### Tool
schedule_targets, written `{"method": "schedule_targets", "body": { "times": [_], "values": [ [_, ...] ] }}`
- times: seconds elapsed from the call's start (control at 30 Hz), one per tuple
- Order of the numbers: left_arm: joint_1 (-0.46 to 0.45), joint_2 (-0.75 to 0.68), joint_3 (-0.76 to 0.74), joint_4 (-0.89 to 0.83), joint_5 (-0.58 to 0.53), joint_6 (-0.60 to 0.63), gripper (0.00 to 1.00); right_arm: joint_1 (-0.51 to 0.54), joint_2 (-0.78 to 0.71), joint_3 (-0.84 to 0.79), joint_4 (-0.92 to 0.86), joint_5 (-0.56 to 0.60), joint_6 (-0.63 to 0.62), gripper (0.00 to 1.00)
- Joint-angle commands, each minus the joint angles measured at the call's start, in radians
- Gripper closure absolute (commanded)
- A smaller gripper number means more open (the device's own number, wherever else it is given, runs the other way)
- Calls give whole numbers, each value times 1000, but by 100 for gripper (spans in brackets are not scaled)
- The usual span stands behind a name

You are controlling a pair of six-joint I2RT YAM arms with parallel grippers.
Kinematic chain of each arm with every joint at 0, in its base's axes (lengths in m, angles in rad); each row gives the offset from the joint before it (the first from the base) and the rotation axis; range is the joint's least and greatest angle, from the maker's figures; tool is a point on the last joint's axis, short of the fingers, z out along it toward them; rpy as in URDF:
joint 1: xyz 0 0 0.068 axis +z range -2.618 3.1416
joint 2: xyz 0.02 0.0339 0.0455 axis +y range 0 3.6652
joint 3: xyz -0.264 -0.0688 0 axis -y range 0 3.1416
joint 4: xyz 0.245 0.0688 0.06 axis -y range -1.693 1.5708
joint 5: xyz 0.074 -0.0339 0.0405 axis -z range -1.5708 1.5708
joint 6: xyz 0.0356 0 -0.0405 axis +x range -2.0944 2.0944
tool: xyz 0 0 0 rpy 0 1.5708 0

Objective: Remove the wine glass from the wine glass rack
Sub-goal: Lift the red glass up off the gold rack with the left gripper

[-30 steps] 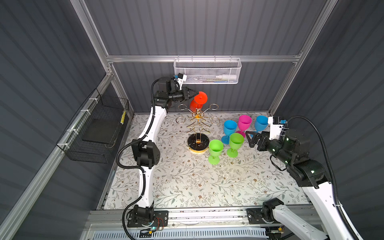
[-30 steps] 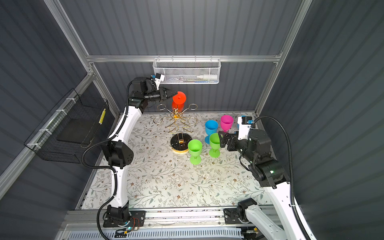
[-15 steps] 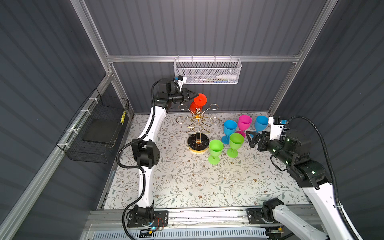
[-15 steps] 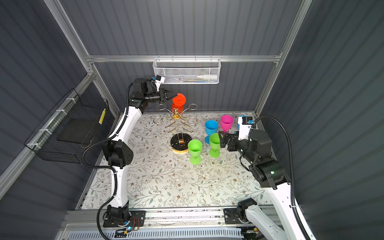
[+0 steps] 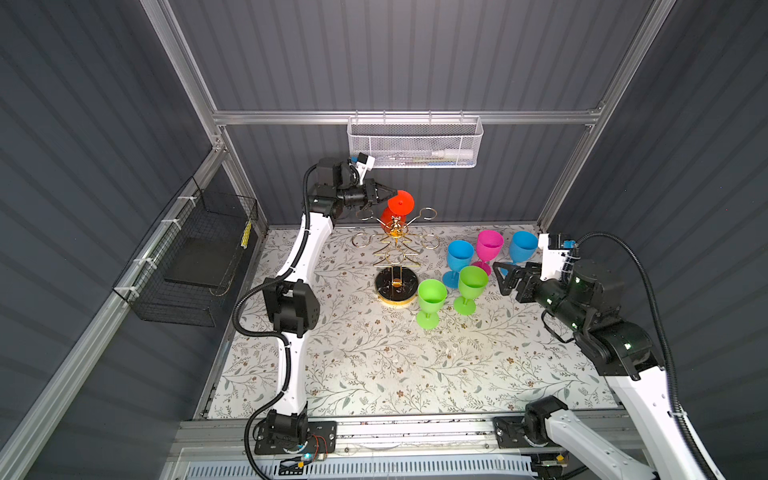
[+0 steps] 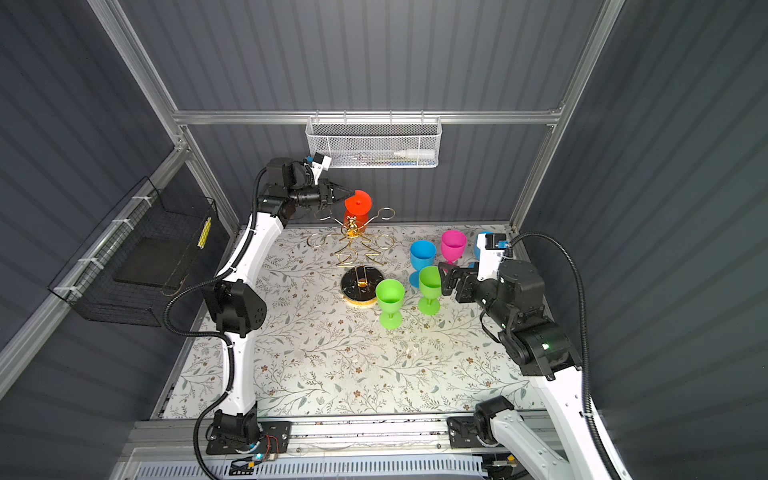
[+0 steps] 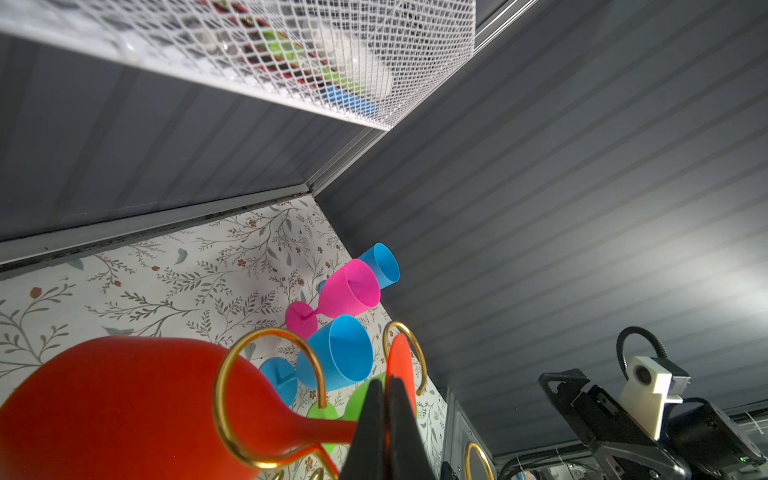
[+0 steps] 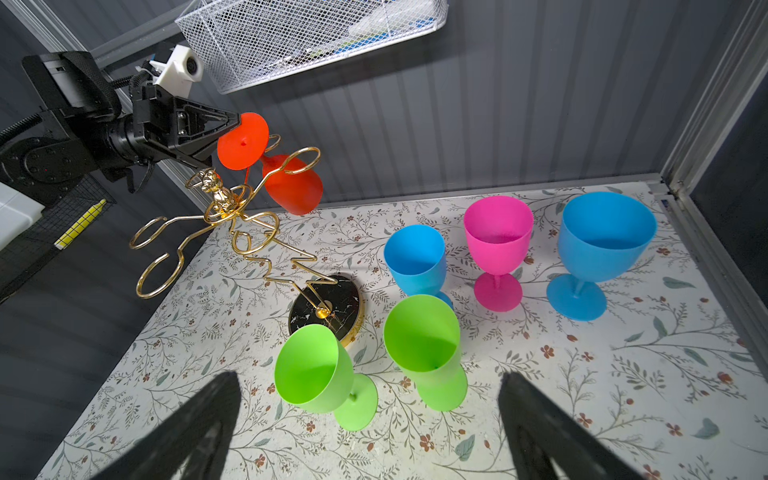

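On the far left a black wire basket (image 5: 195, 266) hangs on the side wall, well clear of the work. Next comes the left tool (image 5: 393, 194), raised high near the back wall. Its fingers are pressed together on the rim of the foot (image 8: 243, 141) of the red wine glass (image 8: 293, 187). Over the last second almost nothing has shifted. The pinch has held and the glass has at most sunk a touch, so I'd say the pull-out has barely begun. The glass hangs bowl-down at a slant behind the top of the wine glass rack (image 8: 345, 299), its stem still threaded through an upper ring (image 7: 270, 331), so it is not off yet. I'd expect the stem must slip out sideways without dragging the light wire stand along. Room is tight there: the wall is close behind and a white mesh basket (image 5: 413, 141) hangs overhead. Right of the rack's base a green glass (image 5: 432, 293) stands just beside it. Beyond it come a second green glass (image 5: 471, 280), a blue glass (image 5: 460, 254), a pink glass (image 5: 489, 244) and a far blue glass (image 5: 524, 246). The front of the desk (image 5: 374, 365) lies bare. Furthest right, the right tool (image 5: 500, 278) hovers near the second green glass, spread wide and holding nothing.
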Motion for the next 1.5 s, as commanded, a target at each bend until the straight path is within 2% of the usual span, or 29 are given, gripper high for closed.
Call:
{"method": "schedule_targets", "body": {
  "times": [0.0, 0.27, 0.7, 1.47],
  "values": [
    [-3, 15, 40, -65, 24, 53, 100, 3, -12, 9, -2, 15, -11, 2],
    [-5, 2, 23, -65, 36, 65, 100, 3, -12, 11, -3, 17, -9, 2],
    [-22, 15, 52, 13, 79, 2, 100, 3, -12, 18, -7, 21, -9, 2],
    [-28, 37, 76, 355, 54, -211, 100, 3, -15, 29, -12, 26, -13, 1]
  ]
}}
